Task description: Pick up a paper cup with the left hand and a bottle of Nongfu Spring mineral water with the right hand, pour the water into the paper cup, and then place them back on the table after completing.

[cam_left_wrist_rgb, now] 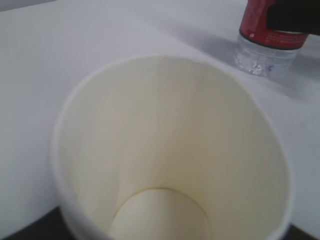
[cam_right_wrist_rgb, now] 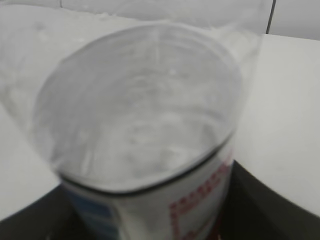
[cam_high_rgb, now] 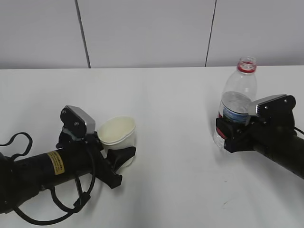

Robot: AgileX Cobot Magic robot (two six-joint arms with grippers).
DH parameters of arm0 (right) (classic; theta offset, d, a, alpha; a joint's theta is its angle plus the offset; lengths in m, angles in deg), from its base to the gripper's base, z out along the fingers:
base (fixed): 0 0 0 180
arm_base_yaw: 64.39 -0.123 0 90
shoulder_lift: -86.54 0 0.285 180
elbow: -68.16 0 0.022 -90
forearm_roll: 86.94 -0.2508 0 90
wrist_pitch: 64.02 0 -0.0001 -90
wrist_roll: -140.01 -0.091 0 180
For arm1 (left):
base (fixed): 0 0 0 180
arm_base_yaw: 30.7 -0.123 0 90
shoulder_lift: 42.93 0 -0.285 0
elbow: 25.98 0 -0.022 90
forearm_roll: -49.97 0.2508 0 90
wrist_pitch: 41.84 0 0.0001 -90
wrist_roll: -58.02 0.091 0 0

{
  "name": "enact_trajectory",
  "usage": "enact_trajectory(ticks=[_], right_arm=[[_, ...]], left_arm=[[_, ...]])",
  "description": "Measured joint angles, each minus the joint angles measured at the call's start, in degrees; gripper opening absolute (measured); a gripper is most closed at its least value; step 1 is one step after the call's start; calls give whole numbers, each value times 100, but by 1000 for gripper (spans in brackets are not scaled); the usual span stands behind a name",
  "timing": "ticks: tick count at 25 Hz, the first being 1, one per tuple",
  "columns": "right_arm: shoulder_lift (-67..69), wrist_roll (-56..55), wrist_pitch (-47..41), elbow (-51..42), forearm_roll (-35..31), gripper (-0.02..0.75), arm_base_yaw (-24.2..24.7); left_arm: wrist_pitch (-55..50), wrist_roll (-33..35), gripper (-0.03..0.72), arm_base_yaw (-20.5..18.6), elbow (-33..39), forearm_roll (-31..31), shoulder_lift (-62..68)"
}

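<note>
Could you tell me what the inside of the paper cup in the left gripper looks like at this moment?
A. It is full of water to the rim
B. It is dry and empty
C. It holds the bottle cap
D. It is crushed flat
B: the left wrist view looks straight into the cup and shows only bare walls and bottom, with no water in it.
</note>
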Motion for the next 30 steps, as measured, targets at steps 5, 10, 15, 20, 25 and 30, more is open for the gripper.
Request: enact_trajectory(ticks=[5, 10, 15, 20, 25, 30], right_arm=[[21, 56, -134, 192, 300, 443, 0], [78, 78, -222, 497, 420, 442, 0], [78, 78, -550, 889, 604, 442, 0], [78, 78, -1396, 1326, 674, 442, -160], [-53, 335, -1946, 1685, 773, 442, -429], [-113, 762, -2252, 1957, 907, 442, -524]], left_arm=[[0, -335, 368, 7, -314, 331, 0], [0, -628, 368, 9, -648, 747, 0], [-5, -940, 368, 13, -961, 1050, 5], [-5, -1018, 368, 13, -1155, 1192, 5], [-10, -1110, 368, 13, -1339, 1461, 5], [-12, -1178, 367, 13, -1469, 1766, 5]])
